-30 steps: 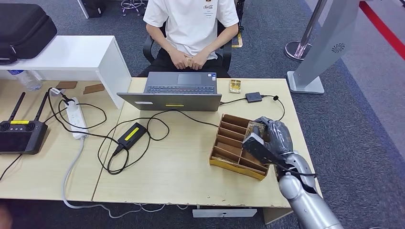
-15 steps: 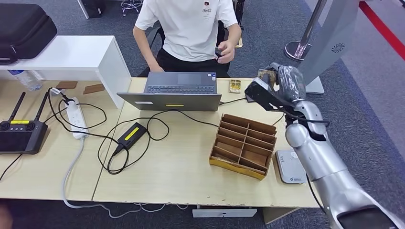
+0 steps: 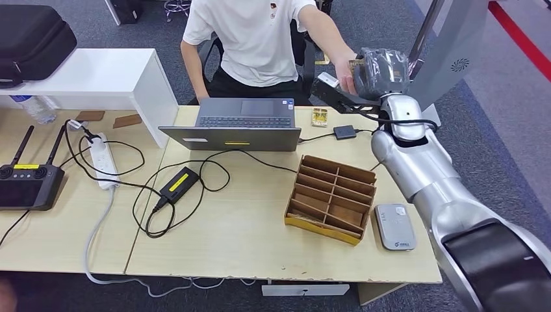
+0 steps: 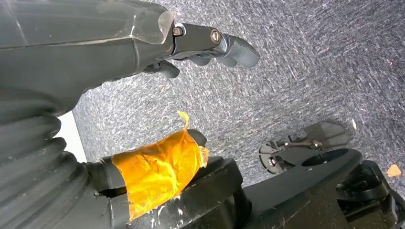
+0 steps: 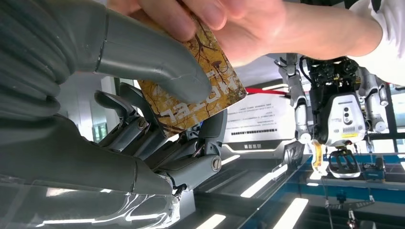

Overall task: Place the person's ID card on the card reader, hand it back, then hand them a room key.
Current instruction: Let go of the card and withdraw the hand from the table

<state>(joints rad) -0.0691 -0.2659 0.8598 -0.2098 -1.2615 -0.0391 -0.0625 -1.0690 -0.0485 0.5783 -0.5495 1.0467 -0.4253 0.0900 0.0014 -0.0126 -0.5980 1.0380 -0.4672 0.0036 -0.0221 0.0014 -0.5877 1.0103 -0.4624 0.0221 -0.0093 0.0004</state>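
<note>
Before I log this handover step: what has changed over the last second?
The right hand lifted the room key out of the wooden organizer and carried it up and across the desk toward the person. The person's hand left their lap, reached out and now pinches the card, which the robot's thumb also presses. The laptop, card reader and cables stayed put.

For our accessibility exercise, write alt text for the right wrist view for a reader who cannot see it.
The robot's right hand pinches a brown patterned card under its grey thumb while a person's hand grips the same card. A poster and another humanoid robot stand behind.
</note>
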